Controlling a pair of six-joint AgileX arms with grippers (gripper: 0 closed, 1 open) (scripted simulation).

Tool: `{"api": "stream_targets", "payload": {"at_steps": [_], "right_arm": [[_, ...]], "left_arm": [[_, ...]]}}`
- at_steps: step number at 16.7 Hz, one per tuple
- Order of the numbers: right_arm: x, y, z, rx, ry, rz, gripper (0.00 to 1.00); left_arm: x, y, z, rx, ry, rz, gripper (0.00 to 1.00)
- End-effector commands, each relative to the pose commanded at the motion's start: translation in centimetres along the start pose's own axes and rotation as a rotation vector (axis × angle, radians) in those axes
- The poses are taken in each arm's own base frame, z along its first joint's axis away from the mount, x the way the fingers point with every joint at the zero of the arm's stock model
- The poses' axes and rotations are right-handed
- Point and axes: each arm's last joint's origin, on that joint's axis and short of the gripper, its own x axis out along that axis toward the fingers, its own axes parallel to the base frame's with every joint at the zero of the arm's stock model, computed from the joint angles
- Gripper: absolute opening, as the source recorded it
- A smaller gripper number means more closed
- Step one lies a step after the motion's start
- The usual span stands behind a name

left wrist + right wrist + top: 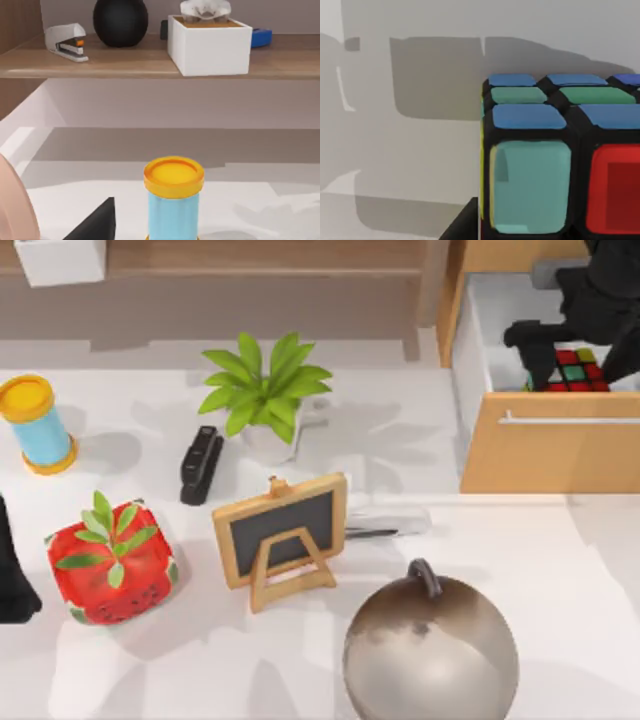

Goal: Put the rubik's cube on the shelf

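Our right gripper reaches into the open drawer over the rubik's cube, finger spread unclear; a misjudged closing could nudge the cube aside.

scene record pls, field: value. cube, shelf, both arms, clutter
cube: rubik's cube inside the open drawer of the cabinet at table's right rear, not on the shelf
shelf: shelf along the rear; white box, stapler and black round object on it
right arm: right gripper down in the drawer at the cube; grasp cannot be judged
left arm: parked at the table's left edge
clutter: strawberry cube, plant, black stapler, chalkboard, blue cylinder, round kettle
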Motion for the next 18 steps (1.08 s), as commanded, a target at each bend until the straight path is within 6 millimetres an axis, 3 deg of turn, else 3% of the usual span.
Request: {"api": "stream_targets", "payload": {"at_steps": [5, 18], "right_arm": [[0.0, 0.0, 0.0, 0.0, 0.0, 0.0, 0.02], [-0.19, -0.29, -0.31, -0.043, 0.0, 0.037, 0.0]], "left_arm": [[0.0, 0.0, 0.0, 0.0, 0.0, 0.0, 1.0], [0.0, 0.0, 0.0, 0.0, 0.0, 0.0, 1.0]]}}
